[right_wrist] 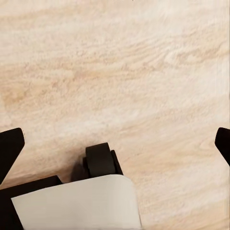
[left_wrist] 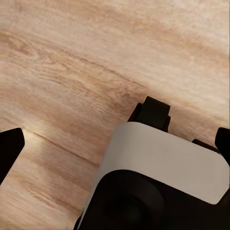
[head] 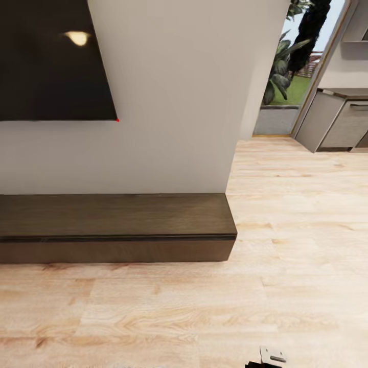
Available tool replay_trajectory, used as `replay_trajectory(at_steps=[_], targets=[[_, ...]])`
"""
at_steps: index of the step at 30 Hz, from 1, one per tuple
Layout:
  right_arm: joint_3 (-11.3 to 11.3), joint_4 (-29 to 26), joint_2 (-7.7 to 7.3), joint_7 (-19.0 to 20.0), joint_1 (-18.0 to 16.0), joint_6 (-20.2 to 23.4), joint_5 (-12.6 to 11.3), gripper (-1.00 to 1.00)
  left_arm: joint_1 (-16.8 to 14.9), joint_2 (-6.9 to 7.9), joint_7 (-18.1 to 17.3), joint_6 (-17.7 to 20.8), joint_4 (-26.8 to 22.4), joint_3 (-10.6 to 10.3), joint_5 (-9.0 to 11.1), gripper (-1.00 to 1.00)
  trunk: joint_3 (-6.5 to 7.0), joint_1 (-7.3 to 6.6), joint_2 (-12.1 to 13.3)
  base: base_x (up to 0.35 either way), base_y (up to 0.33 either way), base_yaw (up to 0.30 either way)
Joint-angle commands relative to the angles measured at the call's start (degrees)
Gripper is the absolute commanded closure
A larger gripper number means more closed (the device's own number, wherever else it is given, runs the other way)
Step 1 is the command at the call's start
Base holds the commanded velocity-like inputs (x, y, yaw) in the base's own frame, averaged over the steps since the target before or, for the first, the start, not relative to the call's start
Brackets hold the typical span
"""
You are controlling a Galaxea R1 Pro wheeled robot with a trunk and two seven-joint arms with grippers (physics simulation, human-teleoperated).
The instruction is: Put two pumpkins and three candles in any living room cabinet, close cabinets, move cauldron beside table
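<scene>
- In the left wrist view, the left gripper (left_wrist: 115, 143) hangs over the pale wood floor (left_wrist: 96, 62); its two dark fingertips (left_wrist: 9, 148) sit at opposite edges of the picture, spread wide, with nothing between them.
- Below that gripper lies part of the robot's base (left_wrist: 163, 158), white-shelled, with a black wheel (left_wrist: 153, 112) on the planks.
- In the right wrist view, the right gripper (right_wrist: 115, 146) is likewise spread wide and empty, one dark fingertip (right_wrist: 9, 148) at each edge, above the floor and a white corner of the base with another black wheel (right_wrist: 100, 160).
- In the head view, a small grey-white piece of the robot (head: 271, 355) shows at the bottom edge.
- Farther off, the cabinet (head: 115, 227) stands on the floor against the white wall (head: 179, 102), its dark-brown front flush and shut, its top bare.
- Above it on the wall hangs a black screen (head: 51, 61).
- Farthest, to the right, grey kitchen cupboards (head: 337, 125) flank a doorway with green plants (head: 281, 66).
</scene>
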Motion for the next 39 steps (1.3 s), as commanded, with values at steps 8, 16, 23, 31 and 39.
replay_trajectory(at_steps=[8,16,23,31,39], targets=[[0.47,0.58,0.03,-0.26,0.01,0.43,-0.79,-1.0,0.9,2.95,-6.6,0.09,0.5,-0.37,0.37,-1.0,1.23,-1.77,3.2,0.0,0.0,0.086],[0.41,1.08,-0.04,-0.26,0.12,-2.01,-0.91,-1.0,1.28,3.21,-7.09,-1.98,1.23,-0.37,0.25,-1.0,2.66,-3.53,6.41,0.0,0.0,0.003],[0.41,1.03,-0.06,-0.26,4.47,-6.67,-0.9,-1.0,1.29,3.18,-7.09,-2.15,1.27,-0.37,0.2,-1.0,3.74,-4.84,8.82,0.0,0.0,0.0],[0.41,1.04,0.02,-0.27,4.75,-7.49,-0.95,-1.0,1.29,3.05,-7.09,-2.17,1.27,-0.37,0.19,-1.0,4.22,-4.84,8.82,0.0,0.0,0.0],[0.46,1.04,0.05,-0.27,4.76,-7.58,-0.86,-1.0,1.29,2.9,-7.09,-2.3,1.27,-0.37,0.19,-1.0,4.93,-4.84,8.82,0.0,0.0,0.0]])
